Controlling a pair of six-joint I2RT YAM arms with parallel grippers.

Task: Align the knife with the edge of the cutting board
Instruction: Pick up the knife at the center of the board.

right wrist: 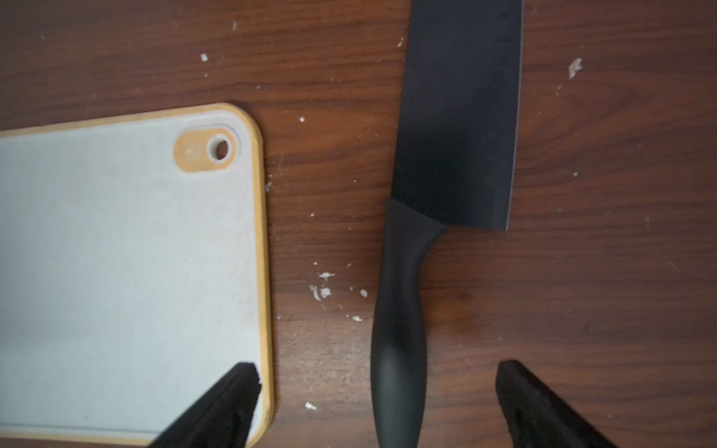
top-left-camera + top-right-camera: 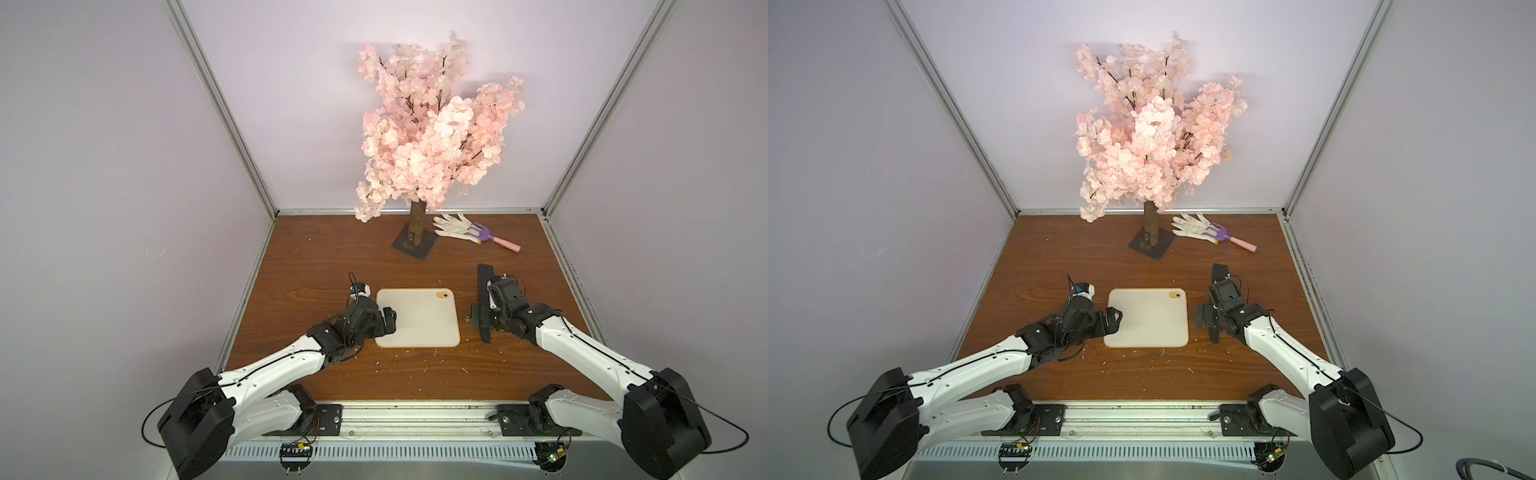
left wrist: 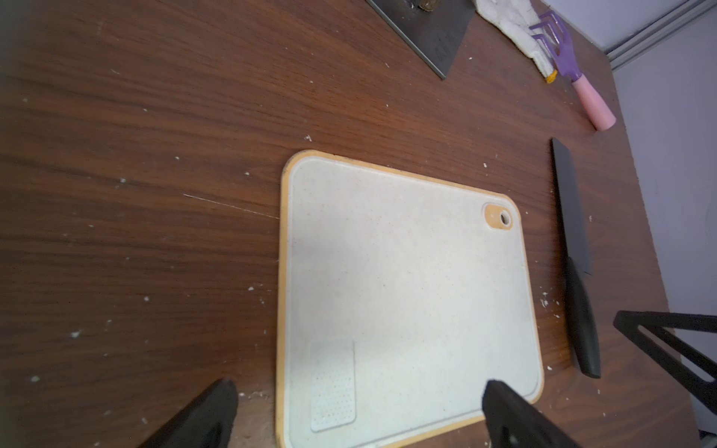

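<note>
Showed a brown wood-grain table [image 2: 311, 257] beneath everything, flecked with white crumbs [image 1: 324, 291]. Placed a pink blossom tree [image 2: 432, 137] well beyond the far edge of the cutting board [image 2: 419, 320], upright on a dark square base [image 2: 415, 246]. Found the cutting board lying flat, cream-white with a tan rim, with an orange-ringed hole [image 1: 221, 150] in its far right corner. Found the knife [image 1: 446, 135] flat on the table to the right of the board, parted from the board's right edge by a strip of bare wood. Lay nearly parallel to that edge, slightly slanted, with the blade pointing past the board's far edge and the handle toward the near edge. Caught the left gripper [image 3: 361, 391] at the board's left edge, jaws spread wide with nothing between them; could not tell contact with the board from any view. Caught the right gripper [image 1: 376, 368] over the knife, jaws spread wide on either side of the handle and clear of it in the right wrist view, the jaw nearer the board seen in front of the board's right rim. Showed a white glove [image 2: 453, 226] and a purple-and-pink toy rake [image 2: 496, 241], touching each other, far beyond the board's far right corner.
</note>
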